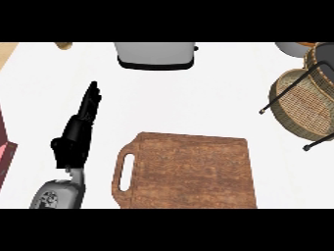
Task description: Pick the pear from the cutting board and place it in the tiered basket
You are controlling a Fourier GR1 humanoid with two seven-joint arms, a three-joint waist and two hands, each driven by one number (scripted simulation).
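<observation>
Left hand (79, 130): fingers straight and together, holding nothing – resting left of the cutting board (187, 171).
Right hand: not in view.
Pear: not visible on the board, the surface (198, 98) or in the tiered basket (307, 103); location cannot be told.
Key relation: basket lies far right of the board – well apart from the left hand, on the right arm's side.
Toaster (156, 55): rear edge, uninvolved.
</observation>
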